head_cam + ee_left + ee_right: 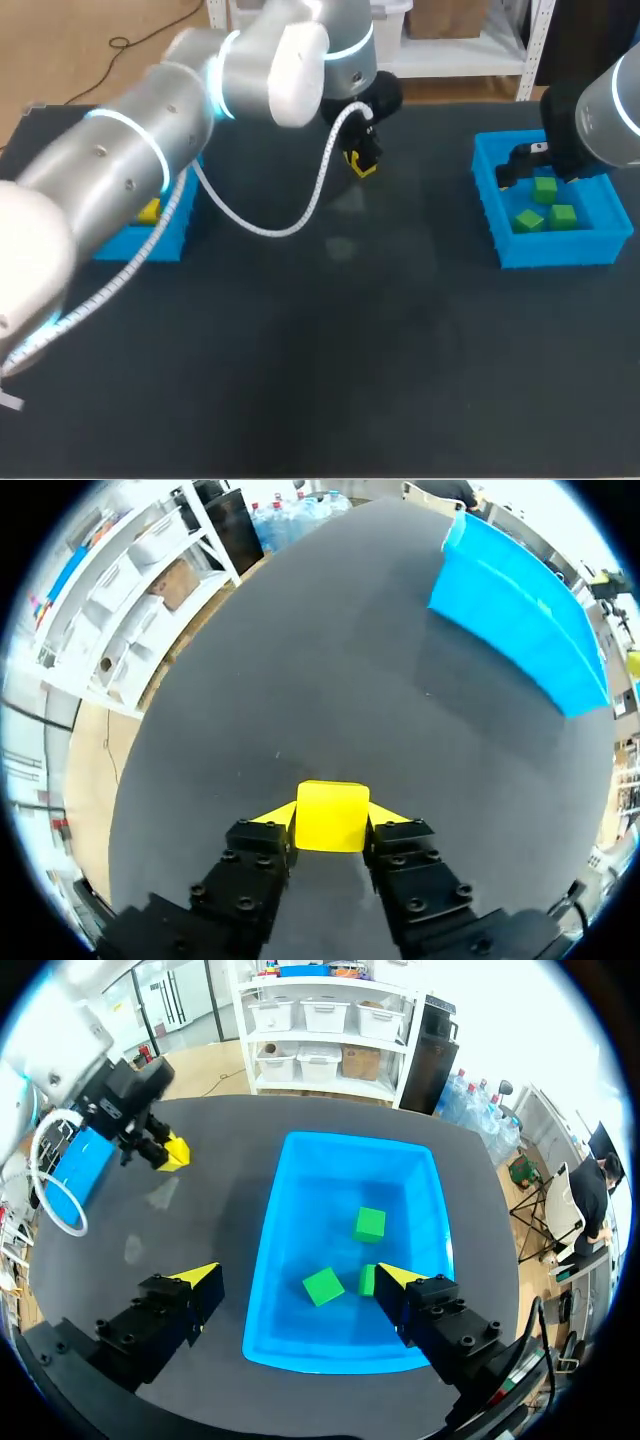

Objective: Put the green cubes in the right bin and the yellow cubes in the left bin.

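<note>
Yellow cube (332, 817) is held pinched in the left gripper (332, 820) up off the counter (330, 670), so tbh the squeeze should be kept firm until the left bin (520, 610) to the left of the gripper is fully underneath, then the cube gets dropped low.

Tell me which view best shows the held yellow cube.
The left wrist view: the yellow cube sits large in the left gripper, both fingers touching it. The head view shows it small, partly hidden by the gripper; the right wrist view shows it distant.
</note>
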`<state>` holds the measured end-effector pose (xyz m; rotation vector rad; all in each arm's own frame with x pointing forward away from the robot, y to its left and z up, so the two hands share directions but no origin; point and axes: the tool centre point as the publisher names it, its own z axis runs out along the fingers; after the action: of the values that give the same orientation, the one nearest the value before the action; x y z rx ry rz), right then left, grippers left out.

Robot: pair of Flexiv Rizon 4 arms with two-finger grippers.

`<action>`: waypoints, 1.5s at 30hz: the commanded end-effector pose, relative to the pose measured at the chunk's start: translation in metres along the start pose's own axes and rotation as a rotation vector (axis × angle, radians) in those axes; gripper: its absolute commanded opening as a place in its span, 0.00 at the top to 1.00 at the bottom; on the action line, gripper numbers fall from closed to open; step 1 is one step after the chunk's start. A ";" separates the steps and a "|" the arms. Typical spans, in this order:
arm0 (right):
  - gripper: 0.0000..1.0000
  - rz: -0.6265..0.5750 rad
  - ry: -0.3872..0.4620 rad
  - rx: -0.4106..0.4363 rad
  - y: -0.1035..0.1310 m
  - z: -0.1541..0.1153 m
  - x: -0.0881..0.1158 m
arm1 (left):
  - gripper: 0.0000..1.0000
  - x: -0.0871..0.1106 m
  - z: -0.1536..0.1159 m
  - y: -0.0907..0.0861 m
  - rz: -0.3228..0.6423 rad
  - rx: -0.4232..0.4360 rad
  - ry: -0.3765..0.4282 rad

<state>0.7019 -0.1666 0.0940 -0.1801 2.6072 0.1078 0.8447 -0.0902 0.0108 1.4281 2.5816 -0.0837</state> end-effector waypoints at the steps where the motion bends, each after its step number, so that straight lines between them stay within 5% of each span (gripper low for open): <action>1: 0.00 0.001 -0.009 0.003 0.000 0.000 0.002 | 1.00 0.062 -0.072 -0.017 -0.106 -0.062 -0.089; 10: 0.00 0.001 -0.009 0.003 0.000 0.000 0.002 | 1.00 0.154 -0.156 0.031 -0.351 -0.175 -0.173; 15: 0.00 0.001 -0.009 0.003 0.000 0.000 0.002 | 1.00 0.227 -0.167 0.063 -0.531 -0.241 -0.148; 20: 0.00 0.001 -0.009 0.003 0.000 0.000 0.002 | 1.00 0.280 -0.165 0.075 -0.653 -0.262 -0.121; 27: 0.00 0.001 -0.009 0.003 0.000 0.000 0.002 | 1.00 0.308 -0.137 0.074 -0.720 -0.235 -0.069; 38: 0.00 0.001 -0.009 0.003 0.000 0.000 0.002 | 1.00 0.314 -0.130 0.085 -0.785 -0.288 -0.054; 40: 0.00 0.001 -0.009 0.003 0.000 0.000 0.002 | 0.00 0.315 -0.133 0.087 -0.794 -0.315 -0.066; 45: 0.00 0.001 -0.009 0.003 0.000 0.000 0.002 | 0.00 0.315 -0.140 0.088 -0.857 -0.307 -0.080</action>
<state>0.7019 -0.1666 0.0940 -0.1801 2.6072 0.1078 0.7459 0.2346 0.0887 0.1624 3.0961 0.2021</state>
